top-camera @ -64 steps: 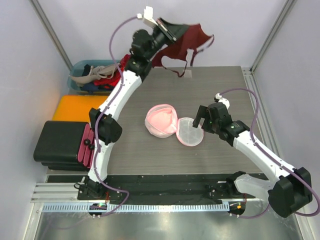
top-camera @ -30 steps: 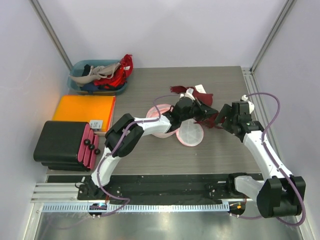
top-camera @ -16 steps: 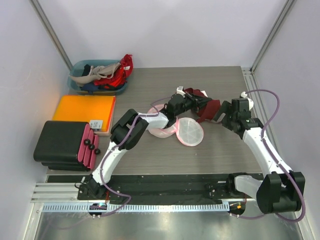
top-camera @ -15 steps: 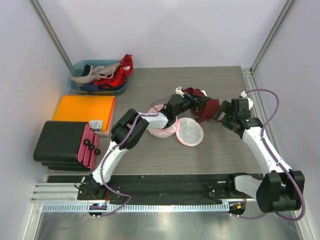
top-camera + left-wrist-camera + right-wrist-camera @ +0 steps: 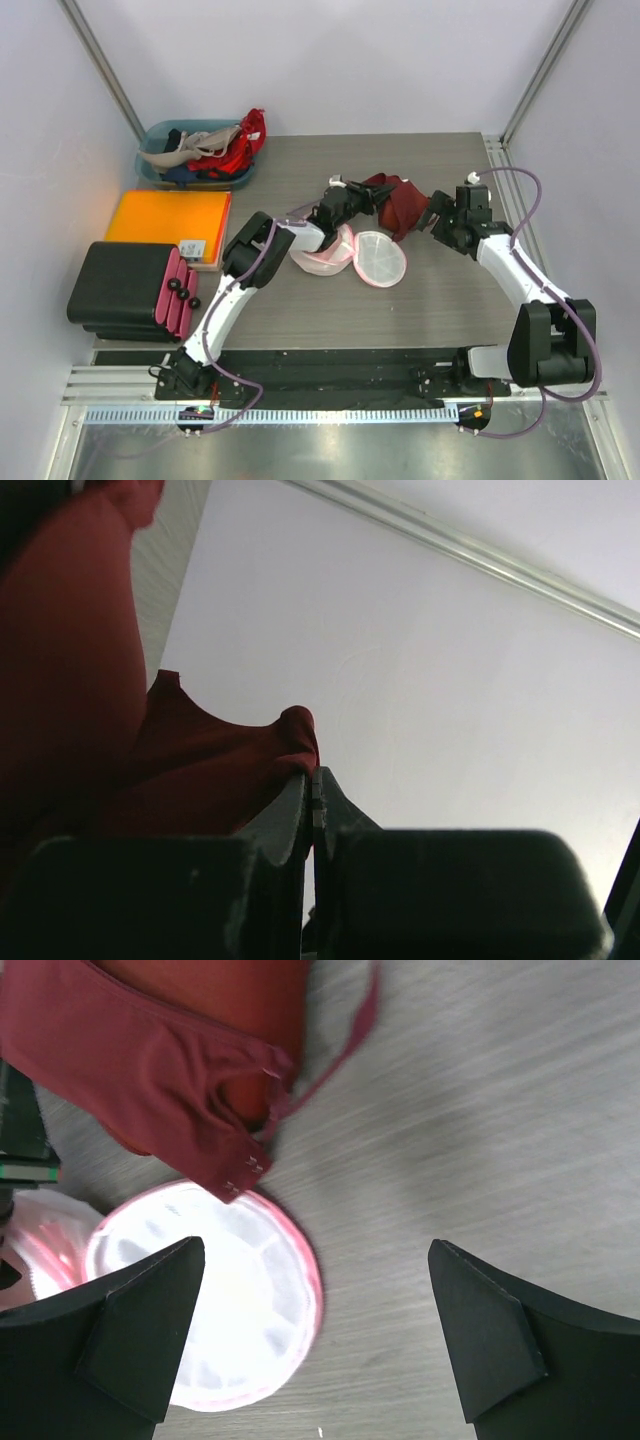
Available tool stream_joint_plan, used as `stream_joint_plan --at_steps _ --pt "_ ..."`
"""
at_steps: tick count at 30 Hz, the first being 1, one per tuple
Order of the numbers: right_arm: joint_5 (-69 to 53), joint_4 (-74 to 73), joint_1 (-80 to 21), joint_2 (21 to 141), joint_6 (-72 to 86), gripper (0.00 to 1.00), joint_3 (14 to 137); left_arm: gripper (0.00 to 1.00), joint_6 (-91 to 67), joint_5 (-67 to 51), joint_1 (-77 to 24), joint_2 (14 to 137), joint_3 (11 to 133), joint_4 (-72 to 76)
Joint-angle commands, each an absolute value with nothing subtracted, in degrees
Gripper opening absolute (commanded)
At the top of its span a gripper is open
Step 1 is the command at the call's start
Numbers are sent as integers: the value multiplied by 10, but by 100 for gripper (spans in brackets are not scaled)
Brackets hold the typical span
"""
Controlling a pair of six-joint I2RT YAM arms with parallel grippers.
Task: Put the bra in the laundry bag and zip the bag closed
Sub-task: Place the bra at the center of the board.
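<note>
The dark red bra (image 5: 396,206) hangs bunched over the table's middle, just beyond the laundry bag. My left gripper (image 5: 354,196) is shut on an edge of the bra; in the left wrist view the closed jaws (image 5: 312,776) pinch the red fabric (image 5: 150,770). The laundry bag (image 5: 322,256) lies open, its round white mesh flap with pink trim (image 5: 381,259) folded out to the right. My right gripper (image 5: 433,214) is open and empty, right of the bra. In the right wrist view the gripper (image 5: 320,1332) hovers above the flap (image 5: 225,1305), the bra (image 5: 170,1055) above it.
A teal bin of clothes (image 5: 195,155) stands at the far left. An orange pad (image 5: 168,216) and a black case (image 5: 125,290) lie on the table's left side. Metal frame posts stand at the far corners.
My left gripper has lowered the bra from high above the table to just beyond the bag. My right gripper has moved farther back, staying open beside the bra.
</note>
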State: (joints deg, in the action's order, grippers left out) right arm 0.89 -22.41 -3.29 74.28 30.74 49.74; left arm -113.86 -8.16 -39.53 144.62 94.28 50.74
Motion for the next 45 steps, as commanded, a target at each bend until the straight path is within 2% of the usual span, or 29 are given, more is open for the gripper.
stream_joint_plan --at_steps 1,7,11,16,19,22,24,25,26,28,29,30,32,39,45 --pt "-74 -129 -38 761 277 100 501 0 -1119 -95 -411 1359 905 534" --pt "-43 35 -96 741 234 99 425 0 -1121 -107 -439 1341 897 530" --pt "-28 62 -111 740 241 87 394 0 -1112 -104 -455 1325 890 527" --pt "72 114 -136 714 243 86 352 0 -1127 -107 -474 1319 895 526" --pt "91 165 -141 696 255 86 321 0 -1129 -105 -483 1316 895 532" --pt "129 205 -150 670 262 81 286 0 -1130 -107 -489 1304 883 533" --pt "162 199 -149 659 265 69 281 0 -1133 -109 -491 1296 871 536" --pt "170 175 -150 646 267 61 285 0 -1134 -107 -492 1292 864 539" --pt "177 164 -150 637 270 47 285 0 -1134 -107 -493 1285 859 542" --pt "188 143 -150 611 273 35 280 0 -1136 -108 -498 1278 844 543" --pt "189 130 -150 603 276 15 281 0 -1136 -105 -501 1275 839 550" --pt "184 112 -150 591 279 7 283 0 -1130 -105 -505 1270 835 550" --pt "195 38 -150 548 299 1 294 0 -1126 -107 -522 1266 832 549" --pt "215 -210 -150 383 358 1 312 0 -1123 -103 -573 1252 804 550" --pt "182 -268 -150 349 365 1 336 1 -1106 -87 -574 1245 795 538"
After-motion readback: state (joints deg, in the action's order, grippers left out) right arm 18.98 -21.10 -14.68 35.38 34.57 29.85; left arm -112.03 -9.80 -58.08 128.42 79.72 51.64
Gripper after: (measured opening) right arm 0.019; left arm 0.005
